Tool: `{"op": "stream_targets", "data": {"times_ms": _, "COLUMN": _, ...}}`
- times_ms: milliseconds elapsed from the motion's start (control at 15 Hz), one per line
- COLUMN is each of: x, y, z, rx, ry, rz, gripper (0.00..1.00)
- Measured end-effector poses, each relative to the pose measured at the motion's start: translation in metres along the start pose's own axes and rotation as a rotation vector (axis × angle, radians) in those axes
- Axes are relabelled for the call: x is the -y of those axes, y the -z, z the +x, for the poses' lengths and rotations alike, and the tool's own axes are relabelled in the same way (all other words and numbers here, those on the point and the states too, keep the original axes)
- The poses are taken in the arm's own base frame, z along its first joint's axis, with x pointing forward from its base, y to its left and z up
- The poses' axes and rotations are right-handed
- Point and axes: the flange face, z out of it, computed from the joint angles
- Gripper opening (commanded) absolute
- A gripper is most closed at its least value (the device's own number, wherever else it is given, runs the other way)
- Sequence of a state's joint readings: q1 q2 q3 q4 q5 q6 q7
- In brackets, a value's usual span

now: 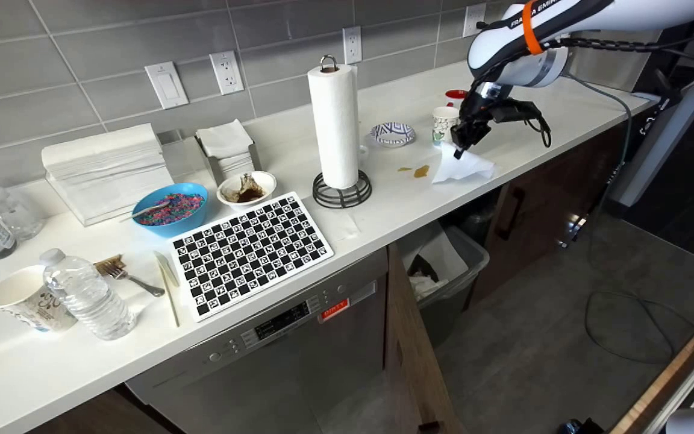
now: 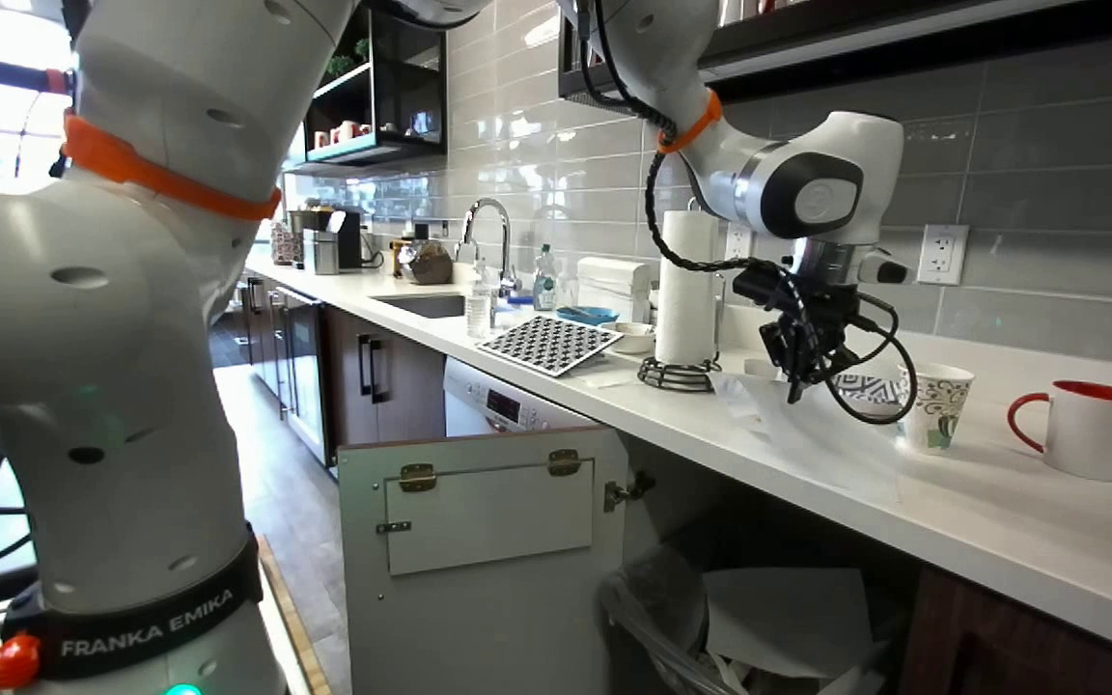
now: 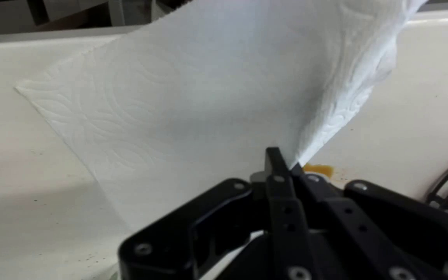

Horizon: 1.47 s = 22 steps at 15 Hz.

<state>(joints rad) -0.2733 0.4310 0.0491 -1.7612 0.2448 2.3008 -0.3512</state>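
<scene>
My gripper (image 1: 461, 144) is shut on a white paper towel sheet (image 1: 462, 167) over the counter. In the wrist view the closed fingertips (image 3: 289, 161) pinch a folded corner of the sheet (image 3: 193, 97), which spreads toward the counter's front edge. In an exterior view the gripper (image 2: 795, 381) is above the counter with the sheet (image 2: 807, 439) hanging below it. Brown-yellow stains (image 1: 421, 171) lie on the counter beside the sheet, and one shows in the wrist view (image 3: 319, 170). A patterned bowl (image 1: 393, 134), a paper cup (image 1: 444, 123) and a red-and-white mug (image 2: 1092, 430) stand close by.
A paper towel roll (image 1: 335, 126) stands on a wire holder. A checkered board (image 1: 253, 253), blue bowl (image 1: 185, 226), white bowl (image 1: 262, 184) and water bottle (image 1: 91, 295) are farther along. Below, a cabinet door (image 2: 479, 598) stands open near a trash bin (image 1: 476, 262).
</scene>
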Motion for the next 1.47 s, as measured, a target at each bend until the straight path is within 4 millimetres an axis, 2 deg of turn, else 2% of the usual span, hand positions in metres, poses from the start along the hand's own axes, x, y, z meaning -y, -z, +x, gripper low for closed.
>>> {"op": "stream_targets", "data": {"times_ms": 333, "x": 0.029, "y": -0.004, "z": 0.01, "rx": -0.037, "ry": 0.022, "rz": 0.031, "gripper": 0.0}}
{"op": "stream_targets", "data": {"times_ms": 600, "x": 0.043, "y": -0.003, "z": 0.016, "rx": -0.072, "ry": 0.038, "rz": 0.044, "gripper": 0.0}}
{"op": "stream_targets", "data": {"times_ms": 1467, "x": 0.048, "y": -0.012, "z": 0.028, "rx": -0.162, "ry": 0.058, "rz": 0.063, "gripper": 0.0}}
